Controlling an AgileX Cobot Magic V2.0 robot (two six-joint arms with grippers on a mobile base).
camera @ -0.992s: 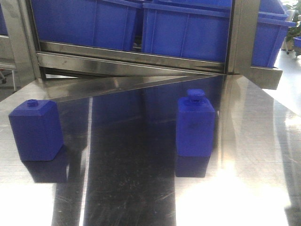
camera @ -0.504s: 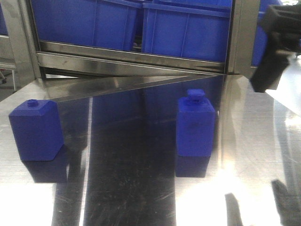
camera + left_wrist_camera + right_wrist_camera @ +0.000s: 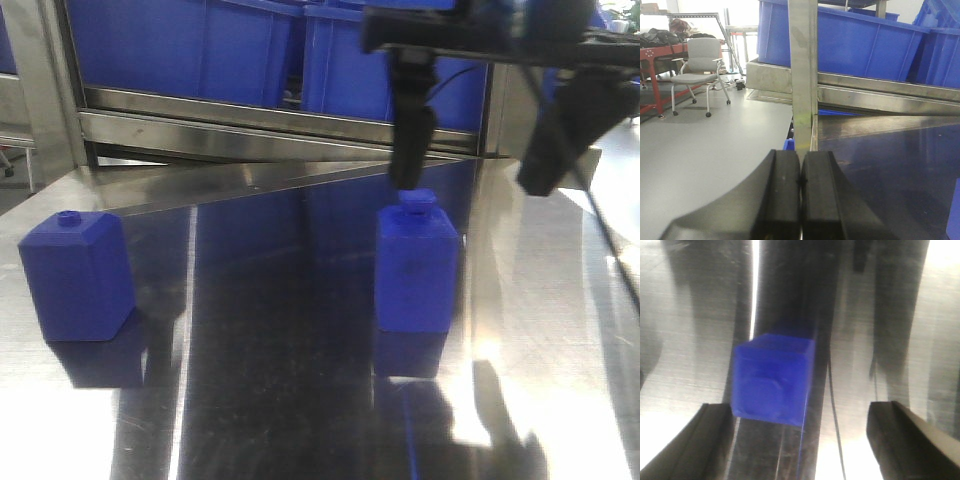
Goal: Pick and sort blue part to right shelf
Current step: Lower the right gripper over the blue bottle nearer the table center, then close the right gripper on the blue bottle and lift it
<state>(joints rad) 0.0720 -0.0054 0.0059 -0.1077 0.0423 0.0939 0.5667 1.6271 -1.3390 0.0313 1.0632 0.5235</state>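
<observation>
Two blue bins (image 3: pixel 180 45) sit side by side on the steel shelf (image 3: pixel 270 125) behind the table (image 3: pixel 560 330). The top edge cuts off their rims, so their contents cannot be seen. More blue at the far right is too hidden behind the arm to count.

Two blue pieces stand on the table. One is the blue part (image 3: pixel 417 265), upright and right of the middle, with its stepped cap on top. The other is a wider blue block (image 3: pixel 77 275), well apart at the left, with a slanted top and a small round knob.

The right pincer (image 3: pixel 470 183) hangs over the blue part, spread wide and pinching nothing. One of its fingers (image 3: pixel 410 150) is just above the cap and the other is out to the side. The right wrist view is blurred. It shows the part between the two fingers, close to one and well apart from the other, and contact cannot be told.

The left pincer (image 3: pixel 800 185) is pressed together with nothing in it, facing a steel post (image 3: pixel 804 75).
</observation>
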